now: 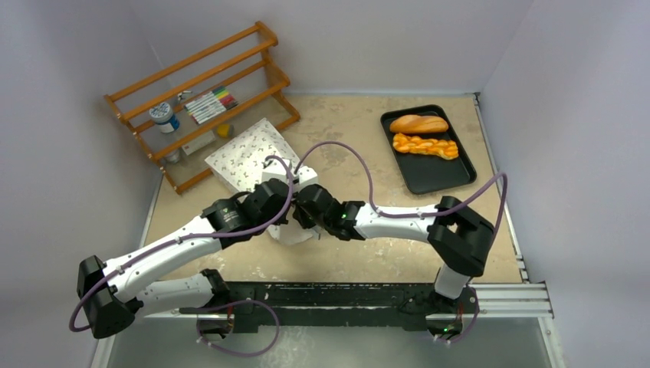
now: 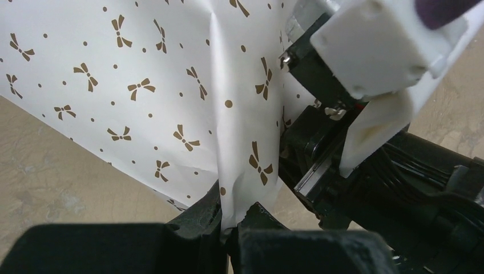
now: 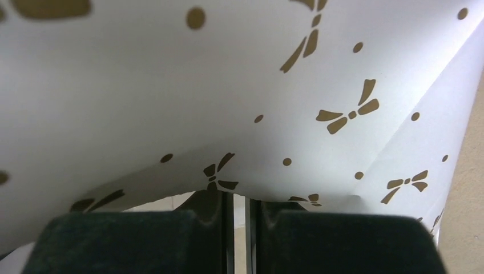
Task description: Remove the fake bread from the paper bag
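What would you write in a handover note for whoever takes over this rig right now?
Left hand: shut on a fold of the paper bag.
Right hand: seemingly shut on the bag's edge.
Bag lies mid-table beside the wooden rack.
Done: a fake loaf and a braided bread lie on the black tray.
Left: bag's inside hidden; open it and check for bread.

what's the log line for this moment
left gripper: shut on bag edge | right gripper: shut on bag edge | bread: on tray
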